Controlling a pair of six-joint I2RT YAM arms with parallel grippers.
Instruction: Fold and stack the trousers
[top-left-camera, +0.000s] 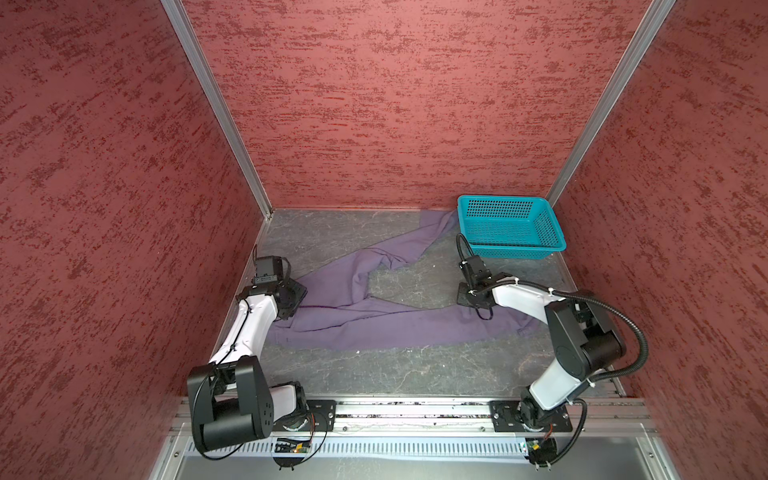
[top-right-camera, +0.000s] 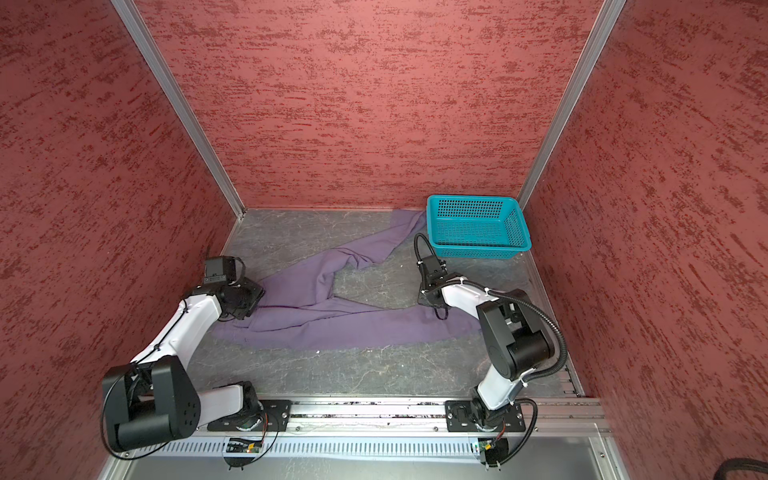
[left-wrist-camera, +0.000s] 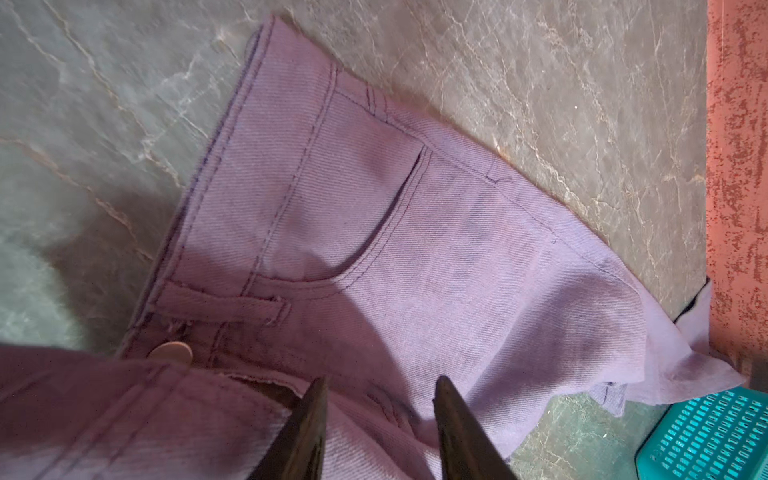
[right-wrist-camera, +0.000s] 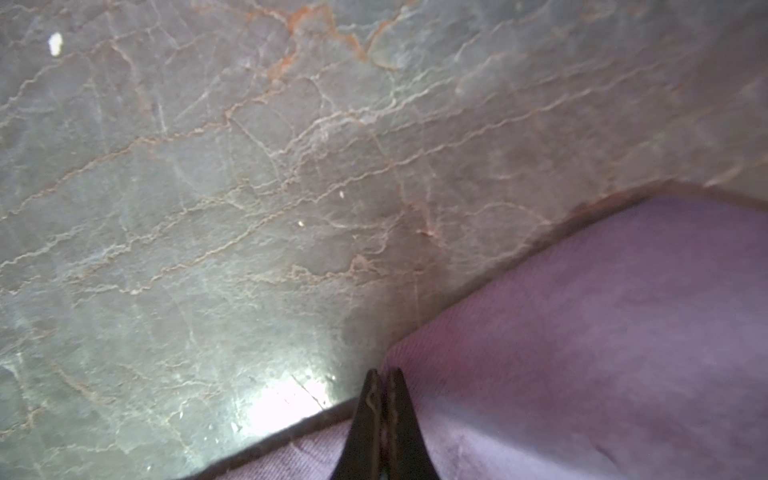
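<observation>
In both top views the muted-purple cloth trousers (top-left-camera: 353, 324) lie splayed on the grey marbled tabletop (top-left-camera: 374, 374), one leg end beside the teal perforated plastic basket (top-left-camera: 509, 226). Left wrist view: the left gripper (left-wrist-camera: 380, 419), jaws part-open over the waistband (left-wrist-camera: 216, 305), should bite both layers. Right wrist view: the right gripper (right-wrist-camera: 382, 386) is closed at a leg's edge; check cloth is caught before lifting.

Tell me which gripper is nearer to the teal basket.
Right. The right gripper is at the near leg of the trousers, a short way in front of the basket; the left gripper is over the waistband, at the left edge of the table.
</observation>
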